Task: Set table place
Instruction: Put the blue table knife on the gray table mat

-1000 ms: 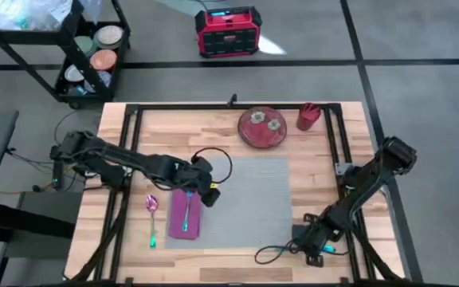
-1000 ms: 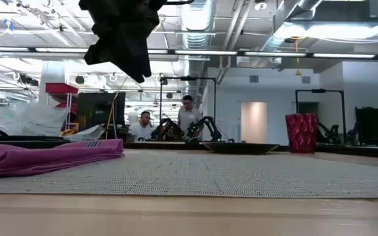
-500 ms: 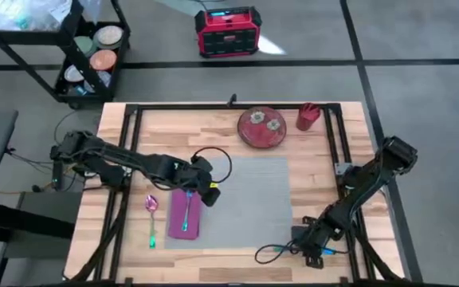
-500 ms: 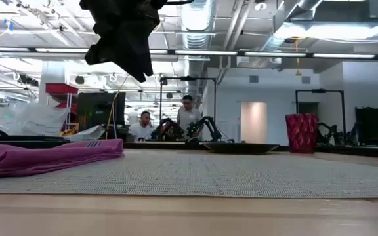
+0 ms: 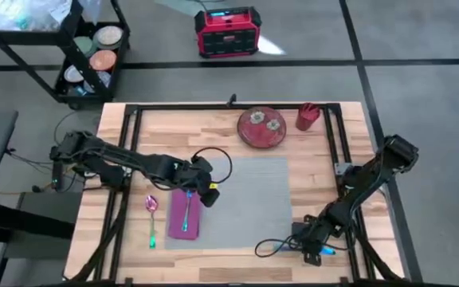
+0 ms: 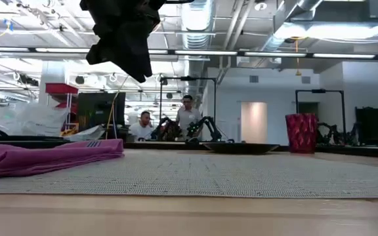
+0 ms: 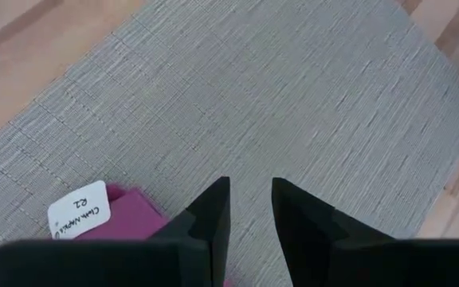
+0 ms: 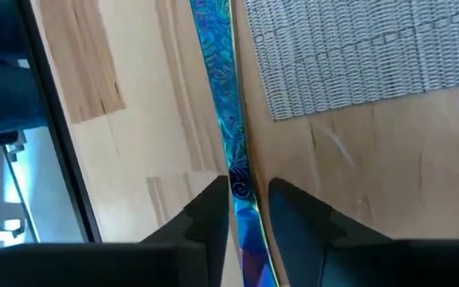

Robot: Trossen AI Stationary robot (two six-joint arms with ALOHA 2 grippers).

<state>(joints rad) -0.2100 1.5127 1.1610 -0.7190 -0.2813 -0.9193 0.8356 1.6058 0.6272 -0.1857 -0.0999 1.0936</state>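
My right gripper (image 8: 241, 209) is down at the near right corner of the table (image 5: 213, 127), and between its two dark fingers runs a slim iridescent blue utensil handle (image 8: 217, 104). The fingers sit close on either side of it; I take it as not yet clasped, the handle passing straight through the gap. From above, that gripper (image 5: 319, 249) lies just off the near right corner of the placemat (image 5: 249, 199), the blue tip poking out beside it.

My left gripper (image 7: 249, 209) hangs above the placemat's left part, fingers parted by a narrow gap with nothing between them. In the overhead view it (image 5: 208, 194) is right beside the magenta napkin (image 5: 186, 214).

The placemat is a plain grey woven rectangle, flat and thin, with a fine ribbed weave (image 7: 293, 104). It covers the middle of the pale plank table, its left strip under the napkin. A blue-handled utensil (image 5: 186, 209) lies on the napkin; a white label (image 7: 78, 209) sits by the napkin's corner. A spoon with a pink bowl and green handle (image 5: 151, 217) lies on bare wood left of the napkin.

Beyond the placemat's far edge sit a dark red patterned plate (image 5: 262, 127) and a red cup (image 5: 307, 117). People (image 6: 188, 118) show far back in the room.
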